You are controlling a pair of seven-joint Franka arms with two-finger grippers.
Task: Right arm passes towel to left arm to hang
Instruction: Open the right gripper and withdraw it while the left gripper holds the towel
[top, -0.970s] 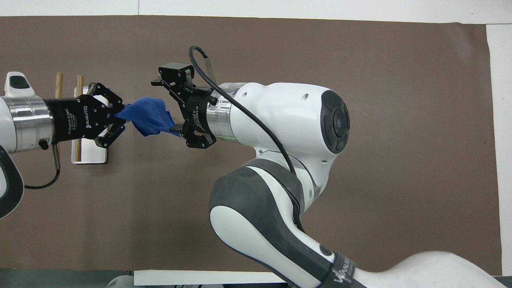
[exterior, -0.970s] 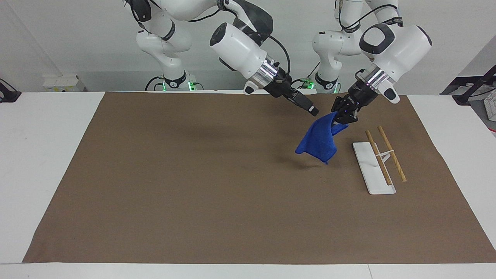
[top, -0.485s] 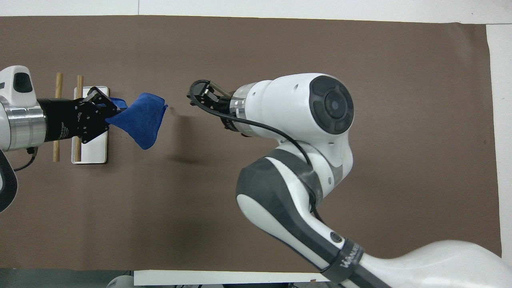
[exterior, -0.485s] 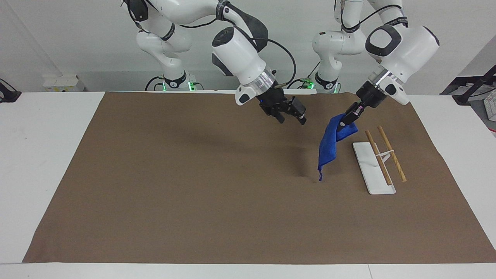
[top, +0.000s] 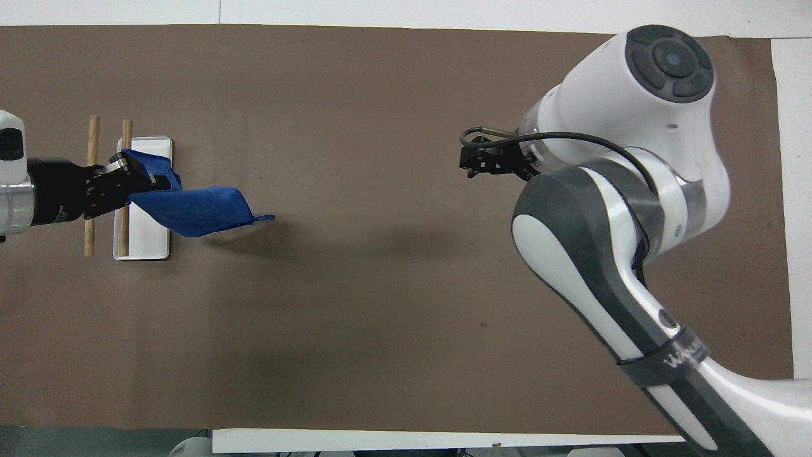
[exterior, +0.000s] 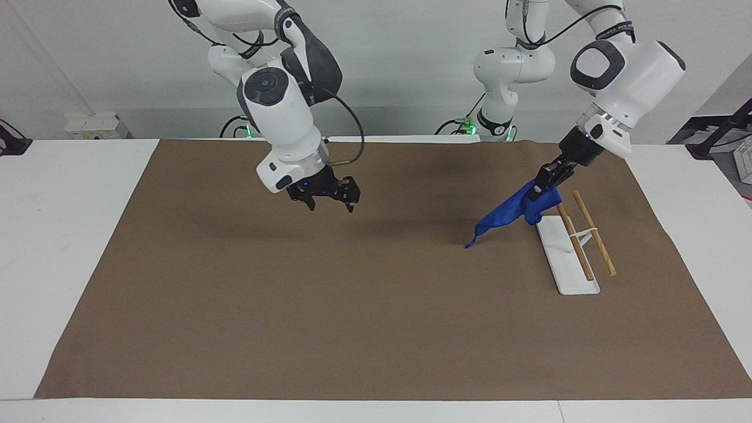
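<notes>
One towel [exterior: 510, 212] hangs clamped in the left tool [exterior: 541, 189] over the rack [exterior: 573, 247]; right tool [exterior: 330, 198] apart.

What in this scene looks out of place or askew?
Nothing looks spilled or damaged. The towel is not on the rack yet: the left gripper holds one end over the rack's white base, and the rest slants out sideways in the air. The right gripper hangs open over the brown mat, holding nothing.

Your 2 arms are glossy white with dark grey joint panels. The right arm [exterior: 282, 117] carries a looping black cable and lettering, possibly "WANDER"; the left arm [exterior: 623, 64] shows a black-ringed oval cover.
</notes>
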